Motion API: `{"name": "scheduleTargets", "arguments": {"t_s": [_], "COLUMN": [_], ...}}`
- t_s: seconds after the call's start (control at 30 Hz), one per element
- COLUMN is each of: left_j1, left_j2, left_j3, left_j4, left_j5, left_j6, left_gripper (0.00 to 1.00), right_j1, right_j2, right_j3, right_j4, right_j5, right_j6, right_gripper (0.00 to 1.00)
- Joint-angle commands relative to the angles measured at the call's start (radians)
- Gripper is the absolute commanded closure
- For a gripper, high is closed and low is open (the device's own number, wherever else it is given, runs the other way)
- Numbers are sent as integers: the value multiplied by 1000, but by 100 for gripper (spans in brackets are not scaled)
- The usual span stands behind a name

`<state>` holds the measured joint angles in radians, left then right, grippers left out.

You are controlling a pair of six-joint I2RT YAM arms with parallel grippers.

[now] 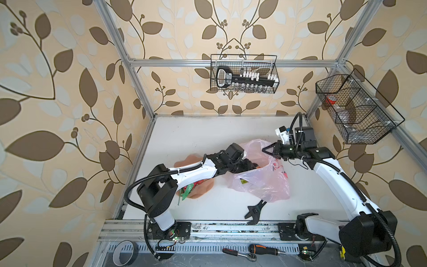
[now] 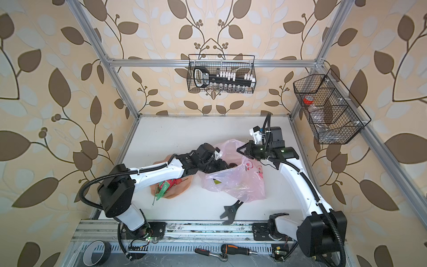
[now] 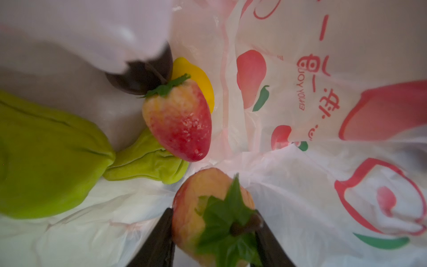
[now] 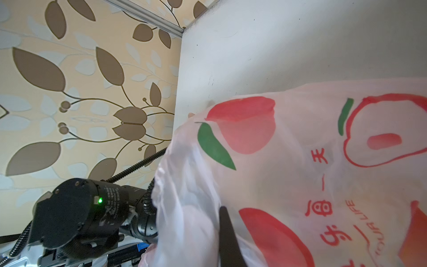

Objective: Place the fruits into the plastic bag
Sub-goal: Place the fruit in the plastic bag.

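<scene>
Left wrist: strawberry [image 3: 196, 196] between left pincer [image 3: 213, 212] tips

I'm counting one plastic bag [image 1: 261, 182]. Inside it, two strawberries are showing: a loose strawberry [image 3: 182, 120] and a second strawberry [image 3: 196, 196] sitting in the left pincer [image 3: 213, 211]. Also lying in the bag are one lemon [image 3: 198, 78], one dark purple fruit [image 3: 138, 76], a big green lobe [image 3: 46, 161] and a small green lobe [image 3: 147, 166]; whether that's one piece or two, I'm not telling. Left of the bag, one peach plate [image 1: 203, 188] is carrying one visible dragon fruit [image 2: 169, 183]. With the right pincer [image 1: 265, 150] at the bag's far rim, that's two pincers. One wrench [image 1: 255, 211] is lying in front of the bag. One wire basket [image 1: 245, 90] is hanging behind the bag and another wire basket [image 1: 369, 136] to its right, making two.
</scene>
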<state>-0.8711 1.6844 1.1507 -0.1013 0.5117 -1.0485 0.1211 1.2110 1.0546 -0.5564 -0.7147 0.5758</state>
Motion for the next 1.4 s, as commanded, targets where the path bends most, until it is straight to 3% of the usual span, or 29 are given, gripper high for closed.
{"name": "scheduleTargets", "arguments": {"t_s": [0.0,0.5,0.63,0.7,0.9,1.0,1.37], "left_j1": [-25,-78,-86,-86,-89,-89,-92], "left_j2": [40,253,272,277,270,252,154], "left_j3": [73,271,286,288,306,319,329], "left_j4": [27,-45,-66,-71,-93,-110,-262], "left_j5": [-17,-96,-108,-111,-115,-119,-185], "left_j6": [-1,-53,-62,-67,-68,-57,-2], "left_gripper": [72,68,63,56,22,12,6], "right_j1": [-5,-5,-5,-5,-5,-4,-5], "right_j2": [-20,-32,-31,-30,-27,-23,-16], "right_j3": [-16,-36,-38,-37,-35,-34,-29], "right_j4": [8,18,18,20,23,25,26], "right_j5": [-11,-14,-15,-15,-17,-15,-14], "right_j6": [0,3,4,4,5,5,4], "right_gripper": [100,100,100,100,100,100,100]}}
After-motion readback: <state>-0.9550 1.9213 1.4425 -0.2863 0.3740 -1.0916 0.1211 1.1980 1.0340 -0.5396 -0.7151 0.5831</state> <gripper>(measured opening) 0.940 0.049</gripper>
